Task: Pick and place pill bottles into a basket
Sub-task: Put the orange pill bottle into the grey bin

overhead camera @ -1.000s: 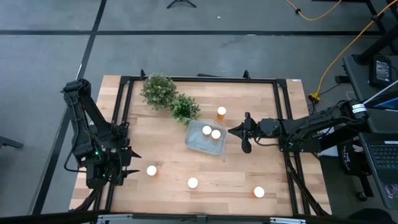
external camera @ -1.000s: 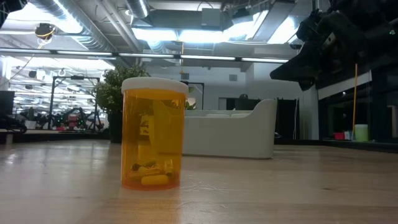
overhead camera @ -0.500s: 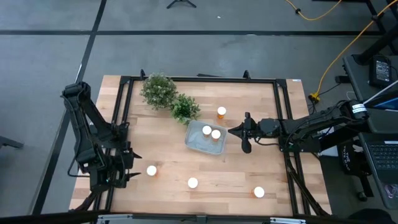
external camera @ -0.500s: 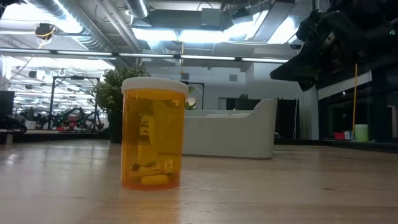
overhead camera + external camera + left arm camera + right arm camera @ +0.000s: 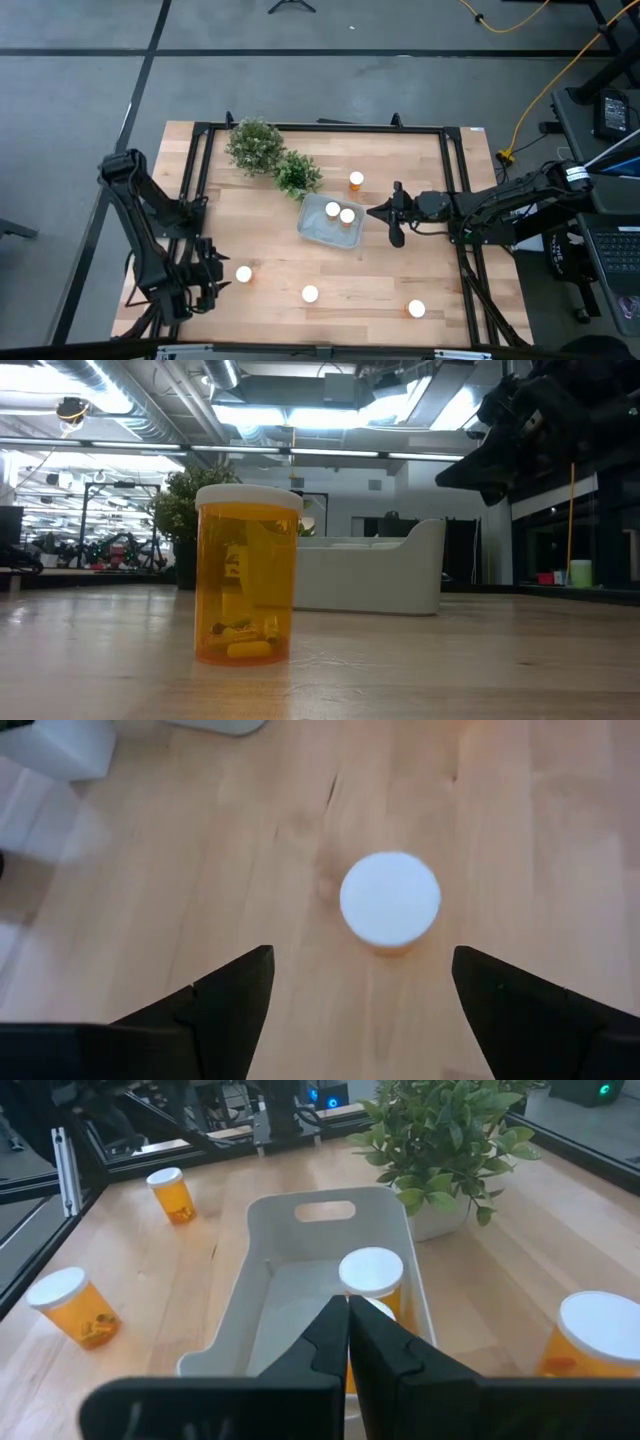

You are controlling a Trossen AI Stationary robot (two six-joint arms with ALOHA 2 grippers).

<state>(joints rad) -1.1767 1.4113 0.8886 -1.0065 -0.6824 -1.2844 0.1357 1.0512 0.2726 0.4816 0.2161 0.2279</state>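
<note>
High view: left gripper (image 5: 215, 283) at counter's (image 5: 400, 160) 8 o'clock corner, jaws apart, hovering just beside pill bottle (image 5: 243, 274) standing upright at its 3 o'clock; left wrist view shows white cap (image 5: 390, 898) between spread fingers (image 5: 215, 1005), not touched. Second bottle (image 5: 310, 294) at 6 o'clock edge. Two potted plants (image 5: 272, 158) at 11 o'clock. Basket (image 5: 318, 232) at centre, two bottles (image 5: 340, 212) inside. Loose bottle (image 5: 356, 180) at basket's 1 o'clock, another (image 5: 416, 309) at 5 o'clock corner. Right gripper (image 5: 376, 211) just beside basket's 3 o'clock side, jaws together, empty
</note>
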